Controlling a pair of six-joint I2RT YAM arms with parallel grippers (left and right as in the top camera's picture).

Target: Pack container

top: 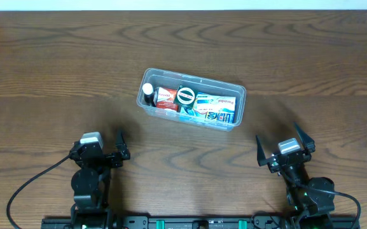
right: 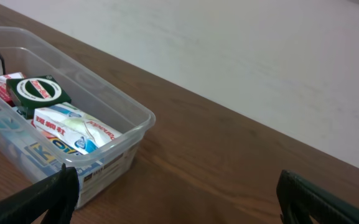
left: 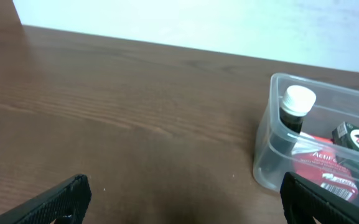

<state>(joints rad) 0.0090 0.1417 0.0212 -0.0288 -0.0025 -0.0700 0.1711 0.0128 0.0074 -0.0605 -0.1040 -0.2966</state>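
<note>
I see the clear container (top: pixel 196 77) mid-table, holding a white-capped bottle (top: pixel 147 90), red box (top: pixel 165 98), square green box (top: pixel 186 95) and blue packets (top: pixel 215 107). The left gripper (left: pixel 185 183) and right gripper (right: pixel 178 177) gape empty.

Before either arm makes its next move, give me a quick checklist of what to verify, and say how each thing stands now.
1. Left gripper open, holding nothing: ok.
2. Right gripper open, holding nothing: ok.
3. Container upright on the table, apart from both grippers: ok.
4. Bottle, red box, green box and blue packets inside it: ok.
5. White bottle cap below the rim: cannot tell.
</note>
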